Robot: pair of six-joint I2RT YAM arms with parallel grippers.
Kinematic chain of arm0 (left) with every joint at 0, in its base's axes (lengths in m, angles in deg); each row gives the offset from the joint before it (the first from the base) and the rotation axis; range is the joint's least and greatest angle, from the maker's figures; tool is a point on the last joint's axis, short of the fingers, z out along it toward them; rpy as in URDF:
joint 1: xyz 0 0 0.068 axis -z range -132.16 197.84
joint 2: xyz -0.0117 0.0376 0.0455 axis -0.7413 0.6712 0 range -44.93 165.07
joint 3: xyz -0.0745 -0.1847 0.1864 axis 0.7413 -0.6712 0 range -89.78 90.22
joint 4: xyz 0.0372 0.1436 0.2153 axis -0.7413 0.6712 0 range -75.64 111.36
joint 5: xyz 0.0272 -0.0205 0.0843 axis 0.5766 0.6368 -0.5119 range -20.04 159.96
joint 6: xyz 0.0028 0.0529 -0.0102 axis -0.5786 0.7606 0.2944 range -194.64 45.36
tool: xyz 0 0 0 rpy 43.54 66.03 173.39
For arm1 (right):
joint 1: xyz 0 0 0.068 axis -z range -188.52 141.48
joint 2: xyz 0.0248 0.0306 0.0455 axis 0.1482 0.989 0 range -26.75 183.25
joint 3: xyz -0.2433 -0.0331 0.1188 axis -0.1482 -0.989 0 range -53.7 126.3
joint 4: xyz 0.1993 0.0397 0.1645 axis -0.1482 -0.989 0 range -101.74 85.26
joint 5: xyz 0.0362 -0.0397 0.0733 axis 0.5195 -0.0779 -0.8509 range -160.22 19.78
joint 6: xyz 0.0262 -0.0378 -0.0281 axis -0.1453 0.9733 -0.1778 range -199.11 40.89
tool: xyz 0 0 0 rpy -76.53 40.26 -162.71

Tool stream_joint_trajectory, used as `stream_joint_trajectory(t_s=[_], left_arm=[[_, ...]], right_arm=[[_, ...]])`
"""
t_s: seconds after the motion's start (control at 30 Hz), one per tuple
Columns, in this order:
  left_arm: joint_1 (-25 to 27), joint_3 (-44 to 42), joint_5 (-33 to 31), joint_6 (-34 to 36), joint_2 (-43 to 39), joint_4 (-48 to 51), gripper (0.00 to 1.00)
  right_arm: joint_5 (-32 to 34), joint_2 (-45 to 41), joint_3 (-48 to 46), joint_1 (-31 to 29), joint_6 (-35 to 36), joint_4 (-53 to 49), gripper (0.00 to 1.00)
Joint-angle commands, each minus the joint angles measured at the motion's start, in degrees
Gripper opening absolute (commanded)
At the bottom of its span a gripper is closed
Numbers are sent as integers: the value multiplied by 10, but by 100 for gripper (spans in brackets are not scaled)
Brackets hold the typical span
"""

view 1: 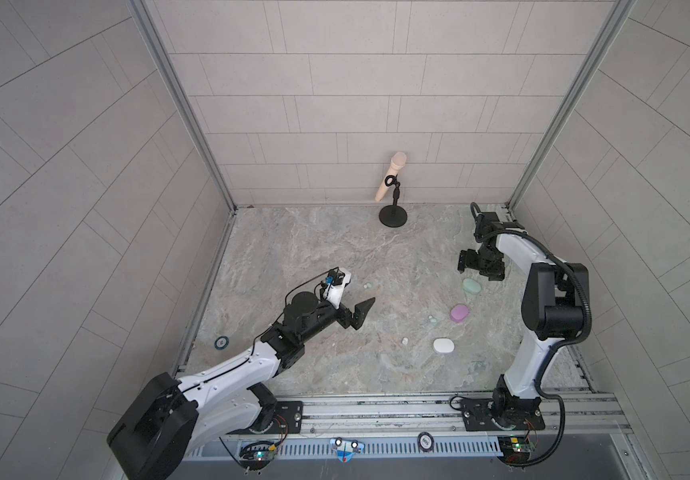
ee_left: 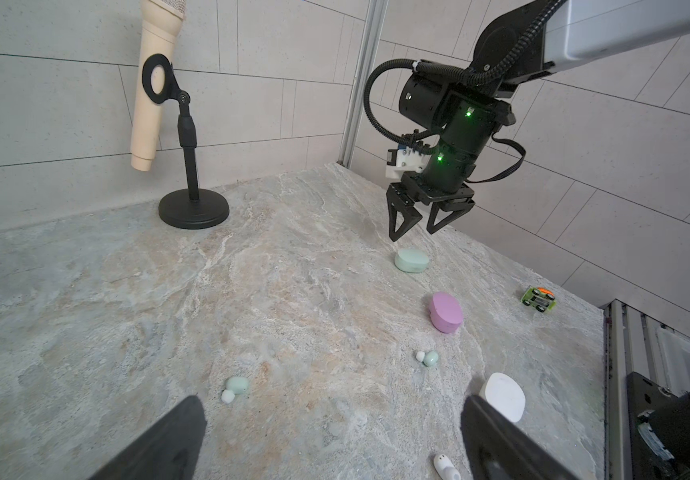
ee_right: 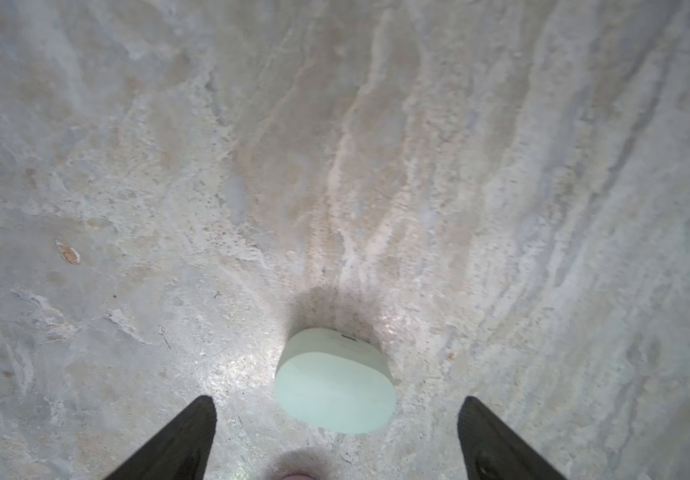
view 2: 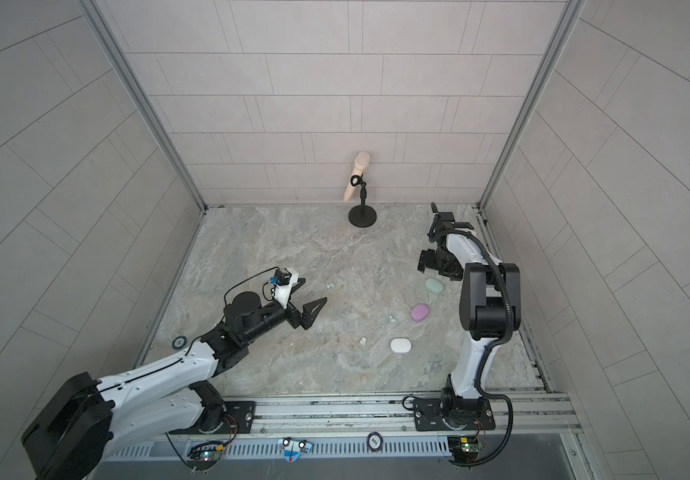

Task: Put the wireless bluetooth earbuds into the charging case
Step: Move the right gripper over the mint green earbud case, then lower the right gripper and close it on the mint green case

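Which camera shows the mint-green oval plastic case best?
The right wrist view: the mint-green oval plastic case is close and large. Both top views show it tiny; the left wrist view shows it small, farther off.

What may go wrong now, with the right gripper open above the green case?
1. The mint case looks closed and rounded; the right gripper may slip or push it away.
2. One mint earbud is much smaller than a finger of the left gripper; a pinch may flick it away.
3. The other mint earbud lies near the lilac case and may go there.
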Motion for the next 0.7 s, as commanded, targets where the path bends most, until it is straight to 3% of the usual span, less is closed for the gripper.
stream_joint_trajectory(t_s=[0.0, 0.67], left_arm=[[2, 1, 5, -1, 2, -4, 100], [2, -1, 0, 1, -7, 3, 100]], right_arm=[[16, 2, -16, 1, -54, -4, 93], [-53, 37, -66, 19, -70, 53, 80]])
